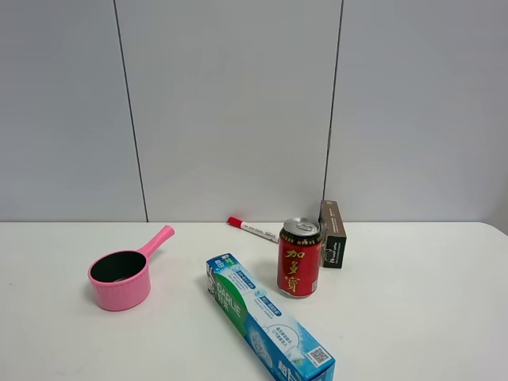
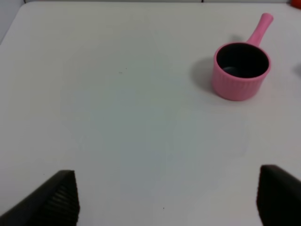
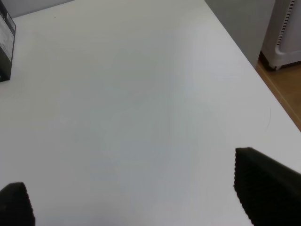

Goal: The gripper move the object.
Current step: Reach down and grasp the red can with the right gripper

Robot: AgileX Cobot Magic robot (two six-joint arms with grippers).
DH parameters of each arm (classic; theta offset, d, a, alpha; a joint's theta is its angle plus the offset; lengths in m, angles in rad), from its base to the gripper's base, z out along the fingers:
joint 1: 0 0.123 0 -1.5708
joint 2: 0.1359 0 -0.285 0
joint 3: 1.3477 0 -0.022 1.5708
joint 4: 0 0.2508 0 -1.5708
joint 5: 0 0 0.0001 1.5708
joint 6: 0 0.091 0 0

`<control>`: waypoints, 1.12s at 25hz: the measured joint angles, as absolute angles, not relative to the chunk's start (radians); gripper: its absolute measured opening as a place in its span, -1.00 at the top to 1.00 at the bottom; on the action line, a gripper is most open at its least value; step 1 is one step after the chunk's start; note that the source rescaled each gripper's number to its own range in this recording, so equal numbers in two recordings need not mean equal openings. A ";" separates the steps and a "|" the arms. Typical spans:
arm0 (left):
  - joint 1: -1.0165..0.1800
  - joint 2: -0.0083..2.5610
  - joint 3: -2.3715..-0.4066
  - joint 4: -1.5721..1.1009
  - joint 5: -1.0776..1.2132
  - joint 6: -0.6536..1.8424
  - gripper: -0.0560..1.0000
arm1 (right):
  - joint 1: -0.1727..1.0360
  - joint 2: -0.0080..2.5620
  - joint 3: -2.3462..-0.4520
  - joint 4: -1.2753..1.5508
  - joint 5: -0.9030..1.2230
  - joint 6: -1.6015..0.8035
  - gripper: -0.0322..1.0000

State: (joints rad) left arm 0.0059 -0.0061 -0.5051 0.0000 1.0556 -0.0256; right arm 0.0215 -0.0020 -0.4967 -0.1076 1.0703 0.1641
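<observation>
The red drink can with gold characters and a silver top stands upright near the middle of the white table. No arm or gripper shows in the exterior high view. In the left wrist view my left gripper is open, its two black fingertips wide apart over bare table, with the pink saucepan ahead of it. In the right wrist view my right gripper is open over bare table near the table's right edge. The can is out of both wrist views.
A pink saucepan sits at the left. A blue-green toothpaste box lies diagonally in front of the can. A dark box stands just behind and right of the can, also in the right wrist view. A red-capped marker lies behind.
</observation>
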 joint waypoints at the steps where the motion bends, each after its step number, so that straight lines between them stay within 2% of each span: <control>1: 0.006 -0.006 -0.505 0.000 1.056 -0.026 -1.00 | 0.021 -0.002 -0.497 -0.108 1.070 0.164 -0.77; 28: 0.006 -0.006 -0.505 0.000 1.056 -0.026 -1.00 | 0.021 -0.002 -0.497 -0.093 1.063 0.164 -0.77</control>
